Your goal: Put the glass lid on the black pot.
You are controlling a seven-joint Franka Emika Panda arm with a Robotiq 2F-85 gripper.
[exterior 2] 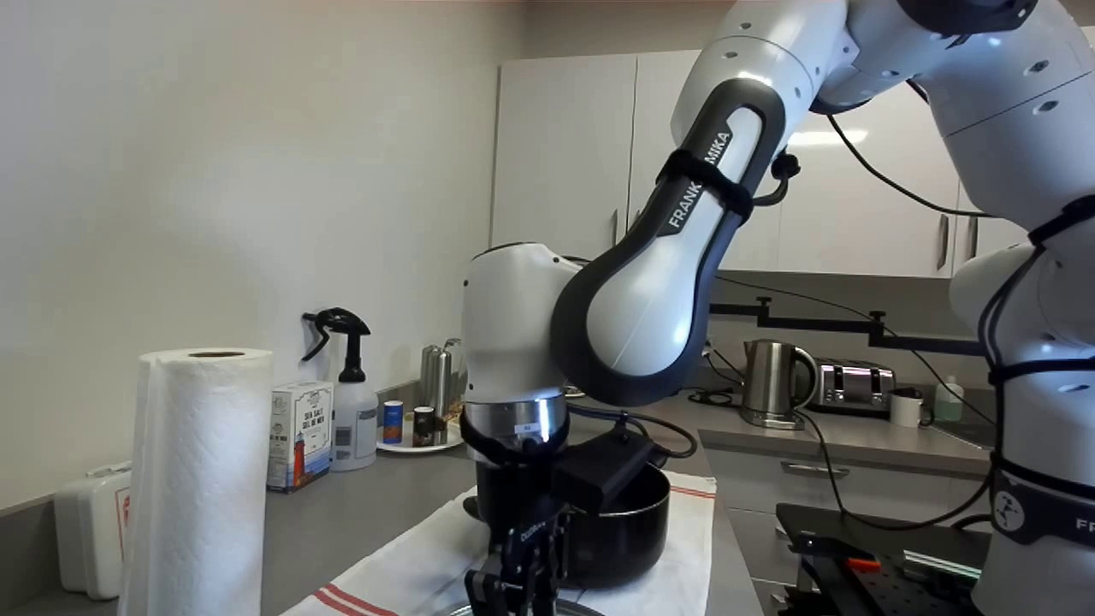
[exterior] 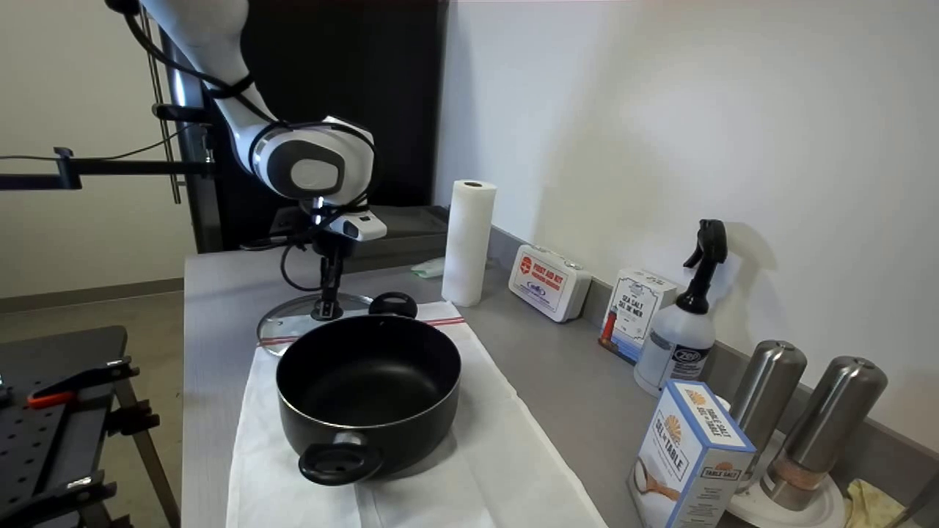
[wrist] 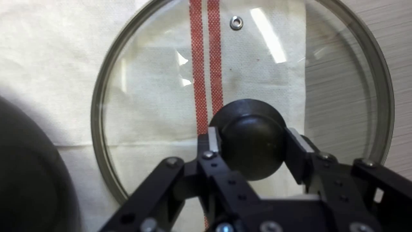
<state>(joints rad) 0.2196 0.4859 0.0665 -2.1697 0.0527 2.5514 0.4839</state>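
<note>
The glass lid [exterior: 290,317] lies low at the far end of the white towel, just behind the pot. In the wrist view the lid [wrist: 97,106] shows its metal rim, steam vent and dark knob [wrist: 252,151]. My gripper [wrist: 252,141] points down, with its two pads pressed against the knob's sides. In one exterior view the gripper [exterior: 328,308] [exterior 2: 513,590] hides the knob. The open black pot [exterior: 418,440] stands on the towel with nothing over it. It also shows in an exterior view [exterior 2: 620,539], partly behind the gripper, and at the left of the wrist view [wrist: 29,174].
The white towel [exterior: 499,455] lies under the pot on the grey counter. A paper towel roll [exterior: 469,242] stands near the lid. Along the wall are a first aid kit [exterior: 550,282], salt boxes [exterior: 638,312] [exterior: 689,455], a spray bottle [exterior: 675,337] and steel mills [exterior: 770,389].
</note>
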